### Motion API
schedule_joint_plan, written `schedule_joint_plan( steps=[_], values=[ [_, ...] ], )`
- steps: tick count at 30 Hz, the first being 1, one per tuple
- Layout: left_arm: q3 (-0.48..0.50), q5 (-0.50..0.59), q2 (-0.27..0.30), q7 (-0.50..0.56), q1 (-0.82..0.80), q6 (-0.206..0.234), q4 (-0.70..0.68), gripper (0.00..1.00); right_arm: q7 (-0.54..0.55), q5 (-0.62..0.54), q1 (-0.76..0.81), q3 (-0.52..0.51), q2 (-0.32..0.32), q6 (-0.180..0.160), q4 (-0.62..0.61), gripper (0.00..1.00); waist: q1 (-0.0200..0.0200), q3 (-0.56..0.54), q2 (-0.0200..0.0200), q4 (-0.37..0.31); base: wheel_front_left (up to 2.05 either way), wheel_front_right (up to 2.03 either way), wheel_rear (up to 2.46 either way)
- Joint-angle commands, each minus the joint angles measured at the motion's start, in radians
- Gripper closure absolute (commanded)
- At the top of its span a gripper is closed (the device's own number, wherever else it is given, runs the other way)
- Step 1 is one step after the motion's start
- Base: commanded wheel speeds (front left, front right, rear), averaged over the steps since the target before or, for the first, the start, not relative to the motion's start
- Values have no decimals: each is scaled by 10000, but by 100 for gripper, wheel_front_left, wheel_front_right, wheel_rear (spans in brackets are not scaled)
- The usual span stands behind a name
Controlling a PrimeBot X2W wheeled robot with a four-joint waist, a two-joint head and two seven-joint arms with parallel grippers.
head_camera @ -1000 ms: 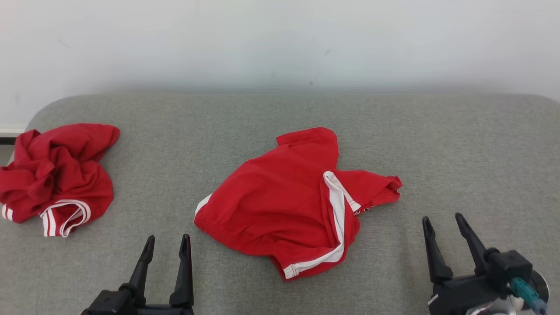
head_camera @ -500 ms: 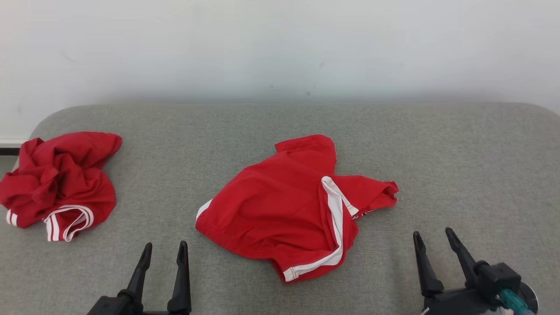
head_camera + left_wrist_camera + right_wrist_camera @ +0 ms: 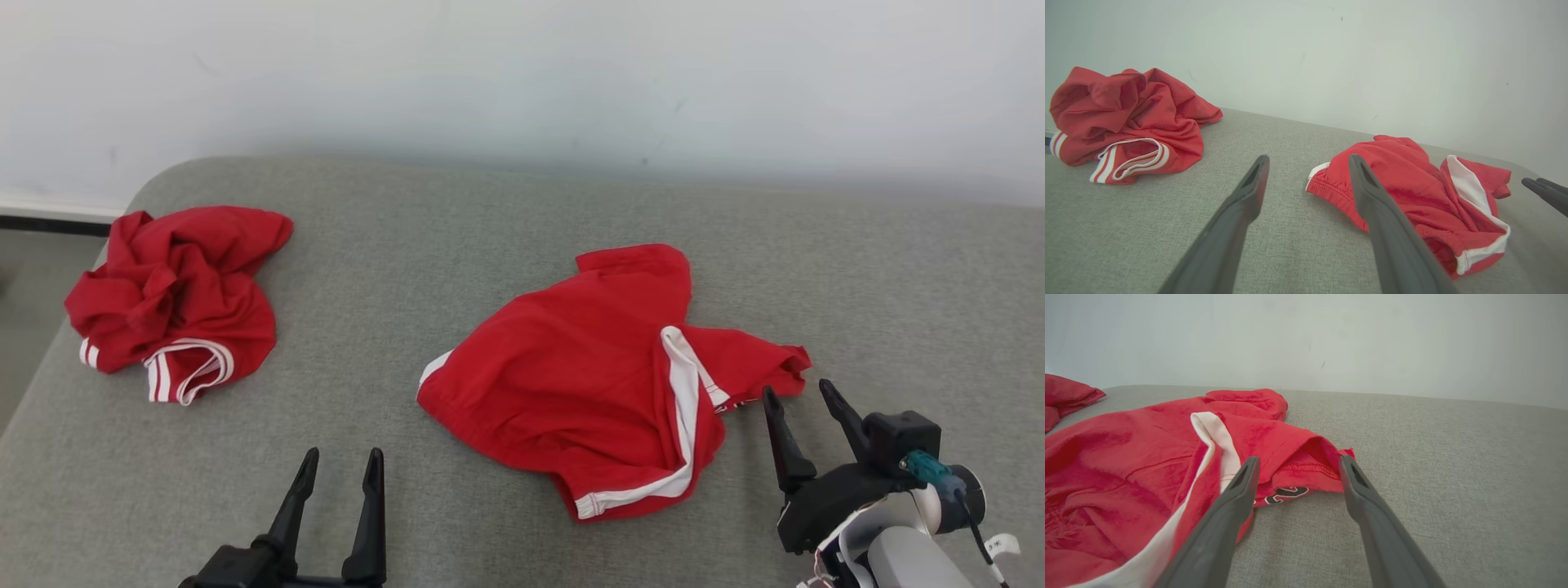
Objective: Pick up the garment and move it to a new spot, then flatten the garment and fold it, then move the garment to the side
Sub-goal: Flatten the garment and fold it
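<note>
On the grey cushion (image 3: 522,229) in front of us, none of the job looks done yet, as far as we can tell. The red garment (image 3: 571,384) lies rumpled around the cushion's middle with its white stripe doubled over, so it's neither flat nor folded. A second red bundle (image 3: 175,298) sits wadded up at the cushion's left end, well apart from the garment.

Our right gripper (image 3: 796,388) is over the cushion's front right part. Its fingers are spread wide with nothing held, and the tips are just beside the garment's loose corner (image 3: 1306,457). Our left gripper (image 3: 344,451) hangs by the cushion's front edge, left of the middle, also gaping and empty.

Our guess is we're at the very first step, lining up a grab on that corner. Lifting, moving, flattening, folding and shifting it aside are all left to do.
</note>
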Motion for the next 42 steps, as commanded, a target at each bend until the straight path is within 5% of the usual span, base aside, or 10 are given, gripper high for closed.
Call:
schedule_joint_plan(
  steps=[1, 9, 10, 11, 12, 19, 30, 42],
  values=[
    [-34, -20, 2, -33, -174, -47, 4, 0, -42, 102, -227, 70, -55, -23, 285, 0, 0, 280, 0, 338, 0, 0, 0],
    [-212, -80, 2, -33, -386, -19, 27, 0, -199, 574, -1334, 286, -152, -23, 1655, 0, 0, 671, 0, 888, 0, 0, 0],
    [-208, -90, 0, -33, -398, -10, 24, 0, -199, 670, -1425, 303, -121, -23, 1769, 25, 0, 693, 0, 906, 0, 0, 0],
    [-203, -97, 0, -33, -404, -2, 20, 0, -204, 765, -1531, 331, -93, -23, 1881, 80, 0, 708, 0, 914, 0, 0, 0],
    [-192, -103, 0, -33, -401, 14, 20, 0, -209, 847, -1629, 347, -93, -23, 1930, 100, 0, 719, 0, 910, 0, 0, 0],
    [-69, -152, 0, -33, -165, 121, 34, 0, -208, 886, -1307, 643, -229, -23, 958, 100, 0, 496, 0, 452, 0, 0, 0],
    [-1, -250, 2, -33, 80, 184, -41, 0, -98, 753, 841, 584, -1328, -23, -1698, 100, 0, 205, 0, -670, 0, 0, 0],
    [-88, -278, 5, -33, -14, 136, 68, 0, 1399, 627, 2520, -532, -1733, -23, -3994, 100, 0, 274, 0, -620, 0, 0, 0]
  ],
)
